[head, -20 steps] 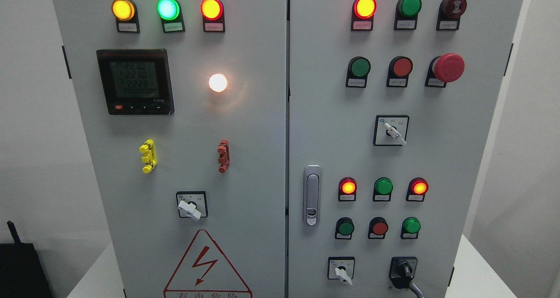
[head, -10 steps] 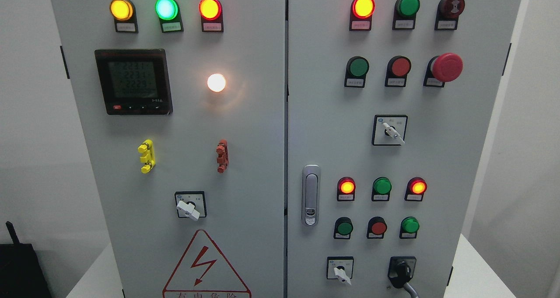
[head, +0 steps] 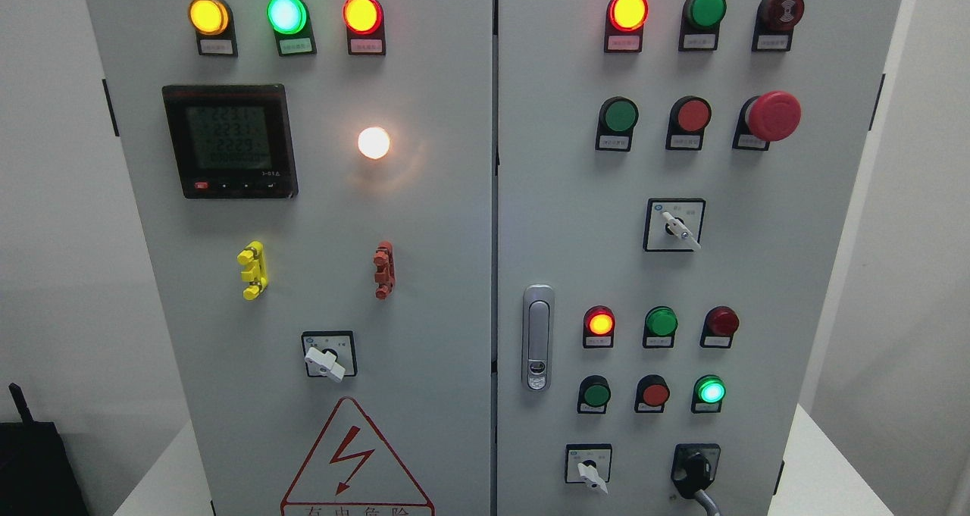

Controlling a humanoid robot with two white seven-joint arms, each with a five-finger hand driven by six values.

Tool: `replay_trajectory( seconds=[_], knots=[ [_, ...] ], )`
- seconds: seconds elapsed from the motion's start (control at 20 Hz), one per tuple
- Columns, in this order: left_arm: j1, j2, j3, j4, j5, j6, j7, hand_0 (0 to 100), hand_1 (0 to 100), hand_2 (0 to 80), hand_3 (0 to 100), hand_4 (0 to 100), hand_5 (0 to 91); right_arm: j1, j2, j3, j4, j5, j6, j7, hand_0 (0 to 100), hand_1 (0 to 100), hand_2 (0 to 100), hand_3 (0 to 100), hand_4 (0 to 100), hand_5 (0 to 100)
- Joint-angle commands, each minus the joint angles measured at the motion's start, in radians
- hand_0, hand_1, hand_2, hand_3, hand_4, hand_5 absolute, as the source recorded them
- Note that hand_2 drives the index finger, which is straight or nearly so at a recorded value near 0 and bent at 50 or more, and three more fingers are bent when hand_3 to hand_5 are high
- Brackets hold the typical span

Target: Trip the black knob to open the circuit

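The black knob point(head: 693, 472) sits on a black square plate at the lower right of the grey electrical cabinet point(head: 758, 273), with its handle pointing down and slightly left. Something grey point(head: 707, 501) runs from under the knob down out of the picture's bottom edge; I cannot tell what it is. Above the knob, a small green lamp point(head: 711, 390) is lit and a red lamp point(head: 721, 321) is dark. Neither robot hand shows in the head view.
White-handled selector switches sit on the right door point(head: 678, 230), lower right door point(head: 589, 473) and left door point(head: 326, 361). A red mushroom stop button point(head: 773, 116), a door latch point(head: 537, 337), a digital meter point(head: 229, 141) and several lit lamps fill the panel.
The red lamp at the right of the lower lamp row has gone dark and the green lamp below it has lit. The view has drifted slightly left.
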State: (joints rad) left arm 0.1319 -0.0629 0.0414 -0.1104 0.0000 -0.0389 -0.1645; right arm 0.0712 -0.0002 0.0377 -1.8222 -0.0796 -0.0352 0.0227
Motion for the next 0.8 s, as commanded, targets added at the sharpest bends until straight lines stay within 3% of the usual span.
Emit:
replay_trajectory(
  seconds=[0.0, 0.75],
  knots=[
    [0.0, 0.0, 0.0, 0.0, -0.023, 0.001, 0.0, 12, 39, 0.0, 0, 0, 0.0, -0.001, 0.011, 0.008, -0.002, 0.0, -0.003, 0.0, 0, 0, 0, 100, 100, 100],
    [0.0, 0.0, 0.0, 0.0, -0.023, 0.001, 0.0, 12, 39, 0.0, 0, 0, 0.0, -0.007, 0.011, 0.008, -0.002, 0.0, -0.006, 0.0, 0, 0, 0, 100, 100, 100]
  ],
)
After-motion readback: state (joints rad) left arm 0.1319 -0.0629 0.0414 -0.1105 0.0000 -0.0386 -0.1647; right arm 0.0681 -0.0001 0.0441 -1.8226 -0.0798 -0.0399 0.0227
